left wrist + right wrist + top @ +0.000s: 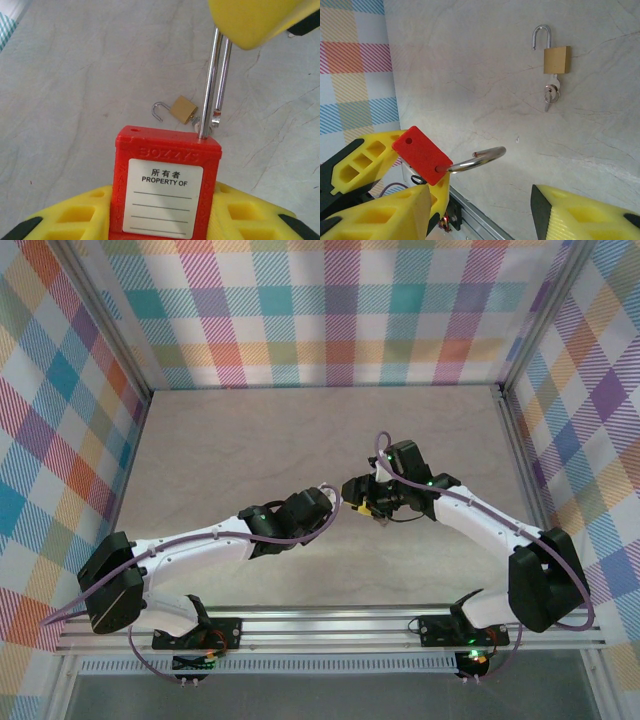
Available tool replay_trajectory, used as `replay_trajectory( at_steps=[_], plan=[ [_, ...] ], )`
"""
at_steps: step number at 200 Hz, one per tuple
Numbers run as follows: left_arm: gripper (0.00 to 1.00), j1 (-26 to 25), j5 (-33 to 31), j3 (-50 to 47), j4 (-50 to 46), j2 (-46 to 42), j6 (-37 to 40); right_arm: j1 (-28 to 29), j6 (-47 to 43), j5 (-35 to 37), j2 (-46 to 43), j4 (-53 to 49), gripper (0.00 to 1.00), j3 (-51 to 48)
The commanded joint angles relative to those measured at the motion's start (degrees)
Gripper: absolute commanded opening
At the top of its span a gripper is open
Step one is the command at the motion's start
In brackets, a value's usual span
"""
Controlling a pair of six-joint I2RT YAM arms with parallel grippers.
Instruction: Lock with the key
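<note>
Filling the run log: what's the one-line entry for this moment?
left end effector: shut on red padlock | shackle: open | right end effector: open, by shackle | brass padlock: on table, unlatched, key in

- I read this as a robotics lab test cell, not a home or shop.
- A left arm (190, 545) and a right arm (490, 530) are bolted to an aluminium rail (330, 625) at the table's (260, 440) near edge.
- Plaid cloth walls (330, 310) close three sides, framed by metal posts (110, 325).
- Purple cables (336, 508) run exposed along the arms.
</note>
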Motion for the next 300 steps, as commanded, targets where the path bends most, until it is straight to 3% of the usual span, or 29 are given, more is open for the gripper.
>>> replay_trajectory(
  at_steps=[1, 110, 159, 225, 300],
  plan=[
    [0.00, -0.9, -0.1, 0.9, -0.1, -0.4, 0.1, -0.4, 1.0, -2.1, 0.4, 1.9, 0.55, -0.2],
    [0.00, -2.7, 1.4, 1.4, -0.5, 0.3, -0.2, -0.4, 2.4, -3.3, 2.1, 3.5, 0.46, -0.5],
    [0.00, -2.8, 1.8, 1.4, -0.6, -0.1, -0.2, -0.4, 2.6, -3.6, 2.7, 4.2, 0.33, -0.7],
    [0.00, -3.2, 4.0, 0.1, 0.9, -2.2, 0.2, -0.4, 2.1, -2.4, 2.1, 4.7, 0.26, -1.2],
    [0.00, -3.2, 4.5, -2.9, 4.5, -6.5, 0.5, -0.4, 2.0, -2.9, -2.0, 10.5, 0.23, -4.3]
  ],
)
